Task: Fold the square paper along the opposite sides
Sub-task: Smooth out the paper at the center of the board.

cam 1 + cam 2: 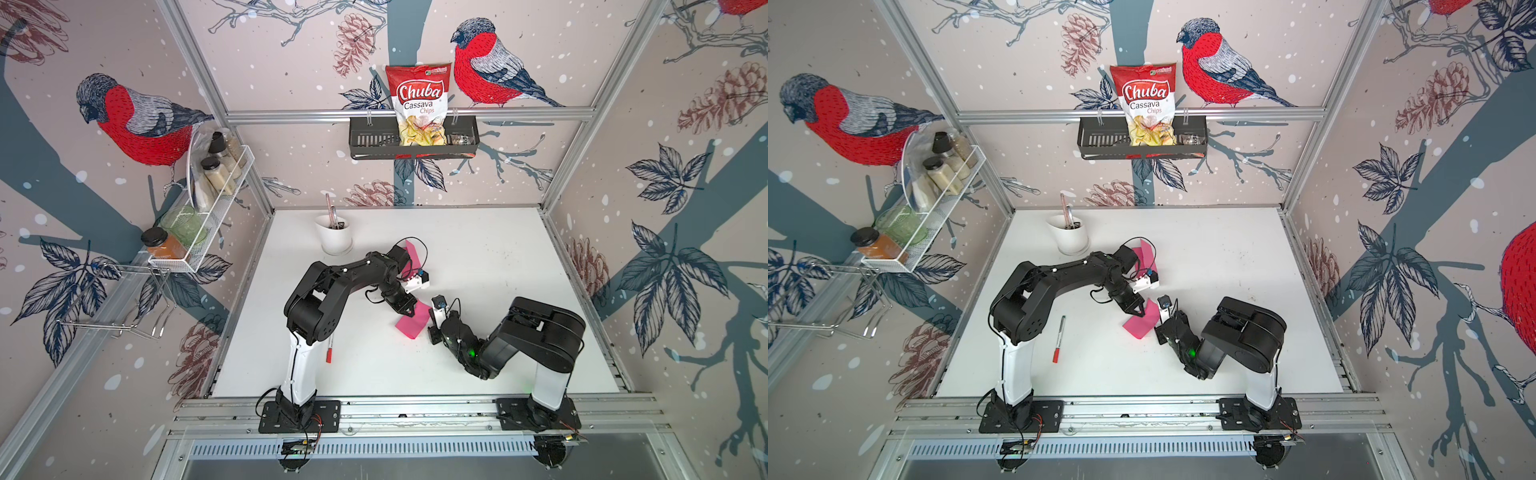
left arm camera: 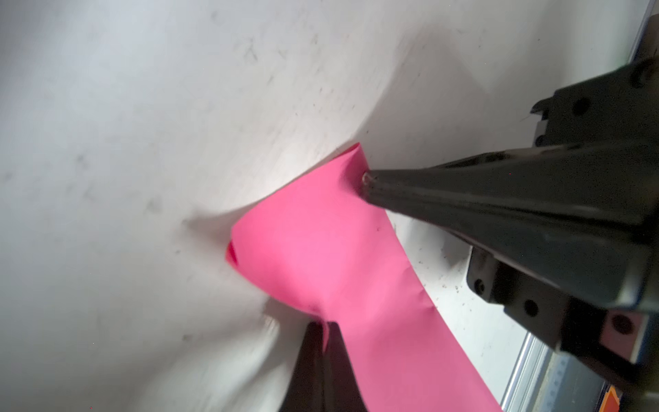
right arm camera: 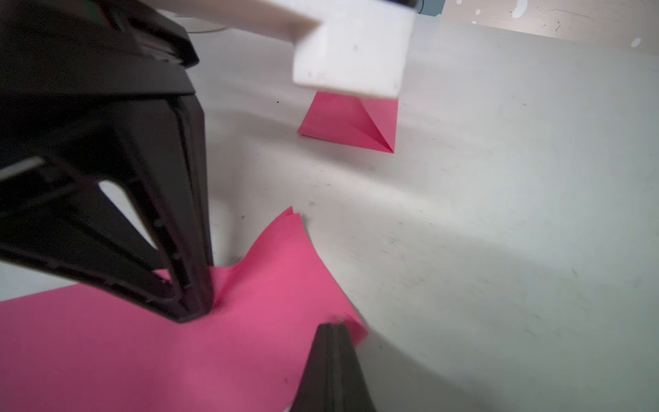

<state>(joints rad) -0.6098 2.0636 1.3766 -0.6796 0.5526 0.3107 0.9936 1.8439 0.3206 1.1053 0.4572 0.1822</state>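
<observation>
Square paper point(image 1: 412, 323) lies doubled on the counter point(image 1: 498, 270), toward the arm bases from the white cup point(image 1: 333, 237), with the left gripper point(image 2: 324, 330) pinching its loose edge and the right gripper point(image 3: 332, 330) pressed together at the corner; I'd keep the edges flush, then press the crease flat.

left gripper point(image 3: 194, 314) closed, angled down | right gripper point(image 2: 367, 183) closed (tips near each other)

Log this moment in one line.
left gripper: shut on pink paper | right gripper: shut on it | paper: doubled over, bulging
</observation>
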